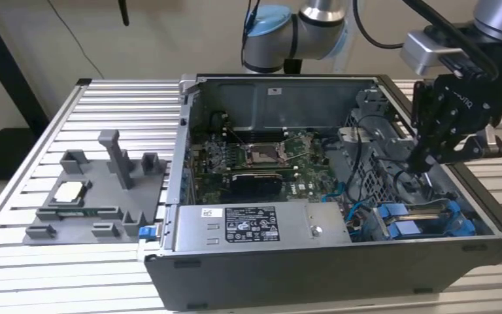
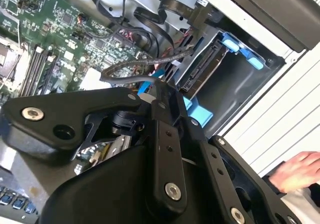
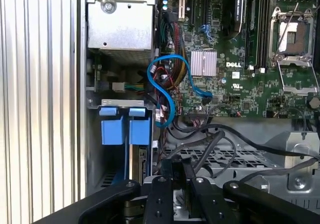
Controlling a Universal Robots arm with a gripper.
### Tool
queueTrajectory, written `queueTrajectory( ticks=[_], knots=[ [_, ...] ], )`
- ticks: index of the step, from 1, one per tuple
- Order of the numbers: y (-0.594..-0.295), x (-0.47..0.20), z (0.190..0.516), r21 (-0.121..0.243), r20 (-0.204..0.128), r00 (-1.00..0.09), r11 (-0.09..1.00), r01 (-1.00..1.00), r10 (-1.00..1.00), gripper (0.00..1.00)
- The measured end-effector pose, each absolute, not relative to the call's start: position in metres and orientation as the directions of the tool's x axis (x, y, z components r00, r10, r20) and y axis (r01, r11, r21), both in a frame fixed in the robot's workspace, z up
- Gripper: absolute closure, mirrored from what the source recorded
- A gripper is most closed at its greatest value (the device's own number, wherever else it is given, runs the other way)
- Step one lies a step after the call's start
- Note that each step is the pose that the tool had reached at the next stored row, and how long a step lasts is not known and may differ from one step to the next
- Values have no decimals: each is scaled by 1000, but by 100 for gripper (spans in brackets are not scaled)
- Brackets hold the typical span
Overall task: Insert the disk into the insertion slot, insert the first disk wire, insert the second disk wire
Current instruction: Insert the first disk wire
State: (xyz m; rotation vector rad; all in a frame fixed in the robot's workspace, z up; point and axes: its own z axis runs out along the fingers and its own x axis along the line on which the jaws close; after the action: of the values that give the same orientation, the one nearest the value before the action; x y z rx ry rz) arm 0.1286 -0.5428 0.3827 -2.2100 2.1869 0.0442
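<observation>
Power-supply box [image 1: 260, 226] sits nearest us, at the front of the open PC case [image 1: 321, 275] on the slatted tabletop [image 1: 24, 261]. Beside it, toward the exterior view's right, we find the disk [image 2: 202, 70] seated in the insertion slot [image 2: 235, 92], its blue carrier front at the case's edge. Just behind, the pincer [image 3: 178, 171] hangs inside the case, fingers closed on the end of a black wire [image 2: 125, 76] close to the disk's connector edge. Farther back lies the green motherboard [image 1: 260, 154], and beyond it the case's grey far wall [image 1: 277, 98].
</observation>
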Motion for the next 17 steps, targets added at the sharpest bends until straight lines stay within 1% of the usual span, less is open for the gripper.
queueTrajectory(
  ticks=[4, 10, 17],
  knots=[
    [-543, 130, 382, -3, -35, 10, -10, -1000, -999, 81],
    [-544, 135, 381, 0, -32, 10, -10, -1000, -999, 81],
    [-545, 150, 379, 32, -21, 9, -9, -999, -1000, 81]
  ],
)
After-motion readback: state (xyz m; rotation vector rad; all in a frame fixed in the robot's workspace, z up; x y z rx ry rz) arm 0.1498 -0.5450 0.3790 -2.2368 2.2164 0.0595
